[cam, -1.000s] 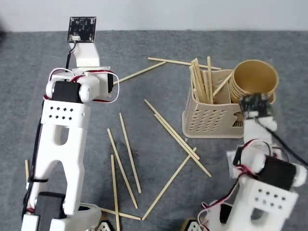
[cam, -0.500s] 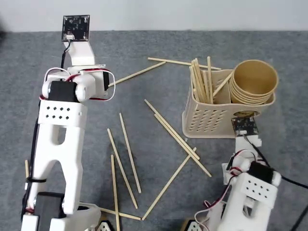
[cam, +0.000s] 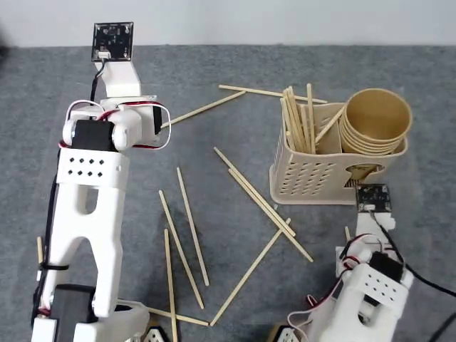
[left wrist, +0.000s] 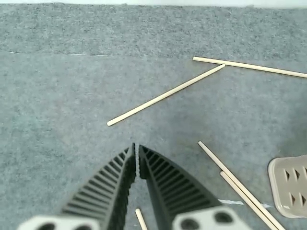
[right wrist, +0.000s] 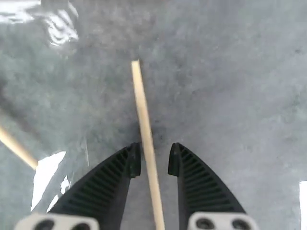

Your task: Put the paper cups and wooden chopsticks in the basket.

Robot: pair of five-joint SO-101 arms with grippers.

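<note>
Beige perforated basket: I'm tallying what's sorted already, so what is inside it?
The beige perforated plastic basket holds a nested stack of brown paper cups and several wooden chopsticks leaning beside them. Its walls hide their lower ends and the floor.

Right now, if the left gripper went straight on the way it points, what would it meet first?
Probably the loose chopstick lying diagonally just ahead of the shut left gripper, near its closer end. Height is unclear, so it could touch the grey mat first.
</note>
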